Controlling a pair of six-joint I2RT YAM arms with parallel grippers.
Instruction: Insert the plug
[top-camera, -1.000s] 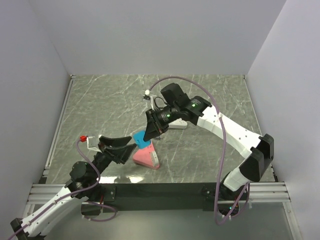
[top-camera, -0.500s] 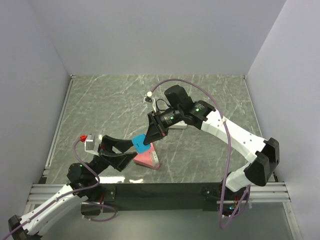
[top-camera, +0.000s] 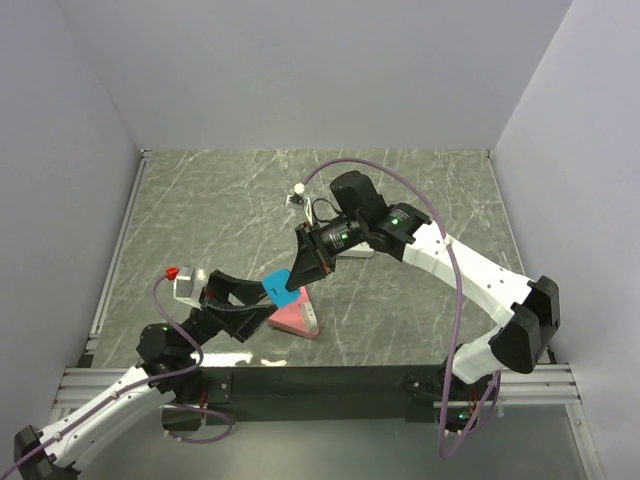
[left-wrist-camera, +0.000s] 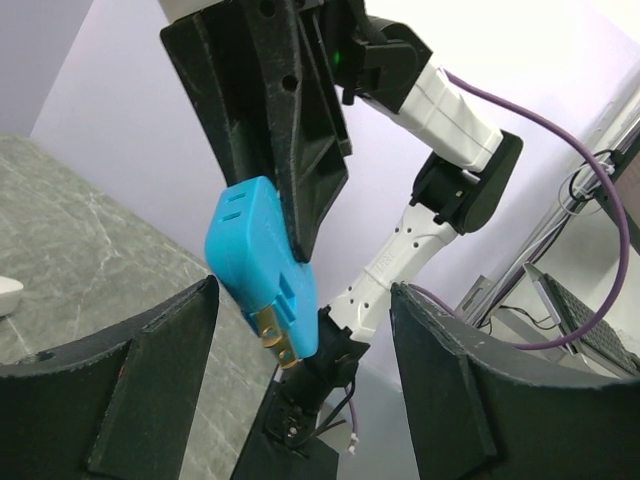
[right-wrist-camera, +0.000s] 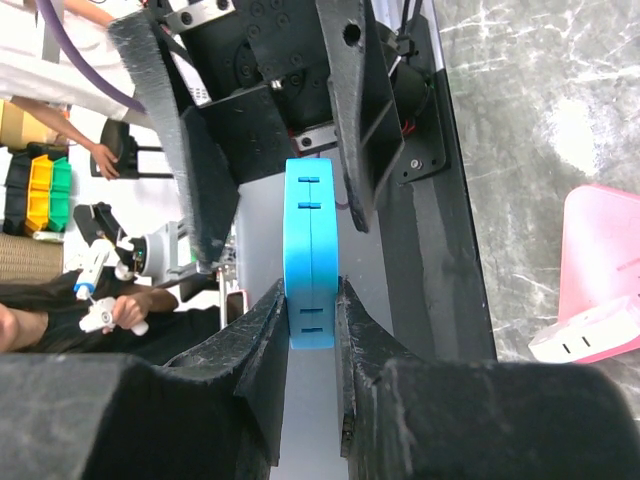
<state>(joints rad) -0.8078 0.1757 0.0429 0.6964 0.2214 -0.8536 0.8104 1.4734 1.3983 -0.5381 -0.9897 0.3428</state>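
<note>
- Hovering on the left, the left gripper (top-camera: 258, 300) has its jaws spread wide, one finger on either side of the blue plug (top-camera: 279, 283), with no contact that I can see.
- Up in the air between the two arms hangs that plug, above the table (top-camera: 200, 200) and near the pink socket block (top-camera: 292, 317), which lies flat on the marble.
- Over to the right, the right gripper (top-camera: 297, 272) has its jaws narrow and clamped on the plug's flat faces.
- It looks to me like a hand-over. The left should centre its pads on the plug body, clear of the metal, and close squarely before the right lets go. A skewed pinch could twist the plug.
- The left wrist view shows the brass prongs (left-wrist-camera: 280, 335) poking out below the body, which the overhead shot doesn't resolve.
- The right wrist view shows the plug edge-on, sitting straight between the fingers. Only the top view places the block relative to both arms.
</note>
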